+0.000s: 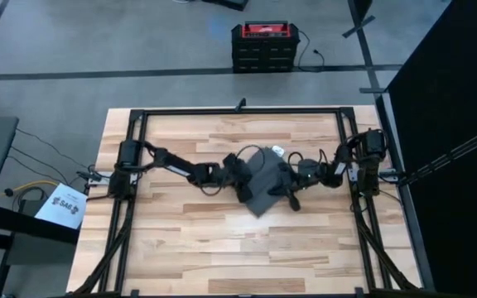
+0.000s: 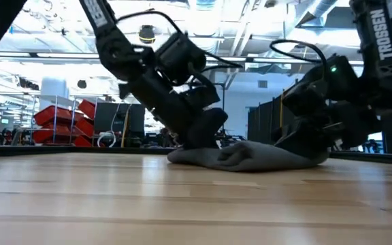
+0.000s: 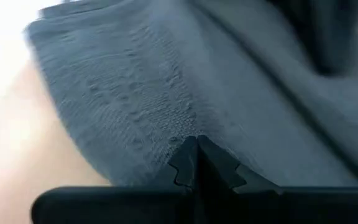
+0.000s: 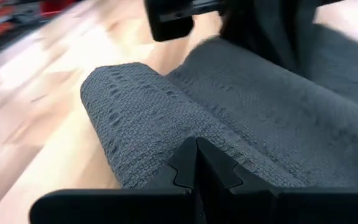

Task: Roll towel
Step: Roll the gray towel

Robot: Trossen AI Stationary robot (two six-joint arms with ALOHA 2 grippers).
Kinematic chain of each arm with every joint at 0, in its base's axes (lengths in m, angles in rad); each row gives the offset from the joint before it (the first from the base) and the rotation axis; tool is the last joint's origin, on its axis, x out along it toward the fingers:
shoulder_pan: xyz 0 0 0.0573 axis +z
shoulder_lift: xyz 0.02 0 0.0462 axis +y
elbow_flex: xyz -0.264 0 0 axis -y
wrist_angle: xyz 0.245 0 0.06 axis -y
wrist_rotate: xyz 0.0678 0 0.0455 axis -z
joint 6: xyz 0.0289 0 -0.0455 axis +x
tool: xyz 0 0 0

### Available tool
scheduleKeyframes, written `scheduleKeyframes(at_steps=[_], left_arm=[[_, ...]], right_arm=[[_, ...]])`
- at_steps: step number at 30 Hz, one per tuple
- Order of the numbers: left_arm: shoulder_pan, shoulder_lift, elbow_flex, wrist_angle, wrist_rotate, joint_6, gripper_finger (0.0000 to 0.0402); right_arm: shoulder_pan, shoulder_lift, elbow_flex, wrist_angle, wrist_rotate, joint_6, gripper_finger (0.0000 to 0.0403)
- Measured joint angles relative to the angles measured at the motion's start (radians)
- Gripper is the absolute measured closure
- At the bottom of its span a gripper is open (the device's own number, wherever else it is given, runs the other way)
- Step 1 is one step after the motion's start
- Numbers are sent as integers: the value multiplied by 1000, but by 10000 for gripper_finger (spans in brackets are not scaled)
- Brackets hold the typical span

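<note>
High view: the towel (image 1: 265,184) lies bunched at mid-bench (image 1: 222,248), the left gripper (image 1: 240,175) on its left edge and the right gripper (image 1: 295,184) on its right. Low view: the towel sits low between both arms. Wrist views: each gripper's fingers are pressed together on towel cloth, one end rolled.

Towel (image 1: 265,184) is showing plain dark grey throughout; at close range its weave is reading as a fine ribbed, looped texture, no print. Small white tag (image 1: 277,151) is showing at the towel edge facing the table's far edge. Table (image 1: 222,248) is presenting light wood planks, pale tan with darker streaks, inside a black frame. Both arms are appearing black; left gripper (image 3: 197,163) and right gripper (image 4: 199,163) are showing matte black fingers with fingertips pressed together against the grey cloth.
</note>
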Motion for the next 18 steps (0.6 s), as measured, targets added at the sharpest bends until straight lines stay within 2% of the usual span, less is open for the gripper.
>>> scheduleKeyframes(at_steps=[6, 9, 13, 15, 18], left_arm=[[-113, -58, -2, -127, -29, -98, 402], [-164, -118, -7, -257, -79, -118, 402], [-219, -211, -13, -383, -136, -70, 402], [-238, -256, -14, -357, -176, 14, 402], [-246, -263, -8, -195, -181, 175, 402]], right_arm=[[-97, 1, 30, -68, -238, -98, 403], [-96, 1, 68, -136, -310, -129, 403], [-63, 0, 132, -252, -341, -173, 403], [-42, -1, 161, -310, -345, -197, 403], [-10, -1, 185, -347, -364, -216, 403]])
